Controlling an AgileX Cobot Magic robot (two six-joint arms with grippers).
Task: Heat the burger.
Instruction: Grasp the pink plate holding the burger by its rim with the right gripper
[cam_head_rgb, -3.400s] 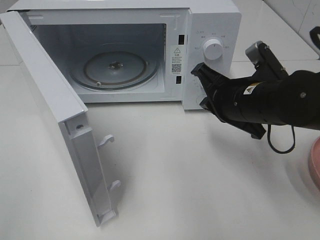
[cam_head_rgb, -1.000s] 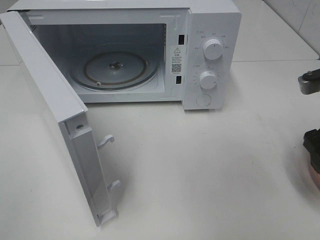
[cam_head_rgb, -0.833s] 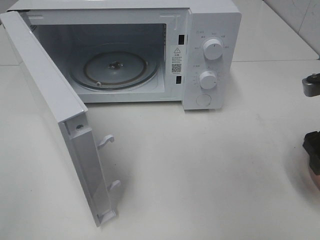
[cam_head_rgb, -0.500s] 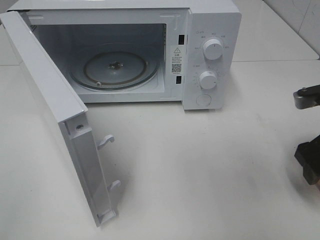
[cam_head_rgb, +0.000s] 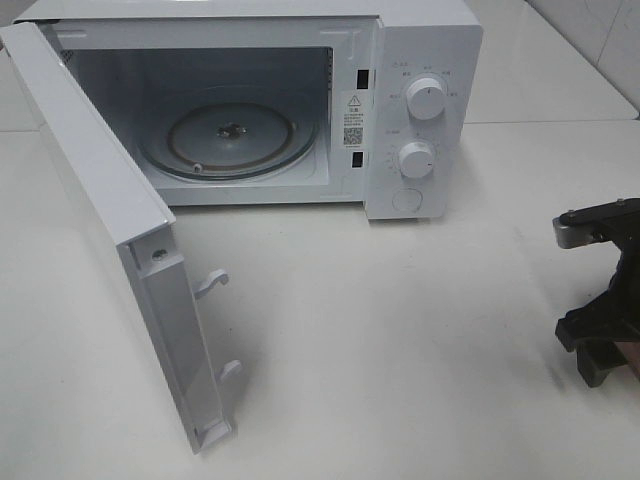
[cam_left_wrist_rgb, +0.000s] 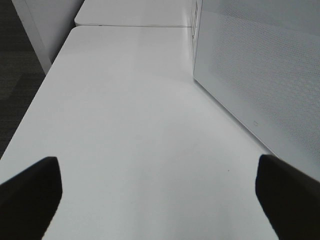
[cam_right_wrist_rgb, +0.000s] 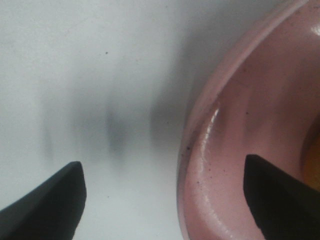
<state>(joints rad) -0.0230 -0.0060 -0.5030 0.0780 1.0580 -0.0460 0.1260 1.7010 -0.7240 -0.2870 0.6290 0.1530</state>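
My right gripper (cam_head_rgb: 600, 345) reaches in at the right edge of the table, next to a sliver of the round pink plate (cam_head_rgb: 630, 352). In the right wrist view the gripper (cam_right_wrist_rgb: 162, 200) is open and straddles the plate's rim (cam_right_wrist_rgb: 210, 150), with one fingertip (cam_right_wrist_rgb: 47, 205) over the bare table and the other over the plate's inside. A yellow-orange sliver (cam_right_wrist_rgb: 312, 160) at the frame's edge is all that might be the burger; the rest is out of view. My left gripper (cam_left_wrist_rgb: 160, 200) is open over bare table beside the microwave door (cam_left_wrist_rgb: 260, 75), holding nothing.
The white microwave (cam_head_rgb: 425, 60) stands at the back with its door (cam_head_rgb: 110, 220) swung wide open to the left. Inside it sits a glass turntable (cam_head_rgb: 230, 135). Two knobs and a round button are on its right panel. A white tabletop (cam_head_rgb: 400, 330) lies in front.
My right gripper, earlier by the microwave's control panel and then almost out at the right edge, has moved left, further into view over the plate's rim. The left arm has not moved.
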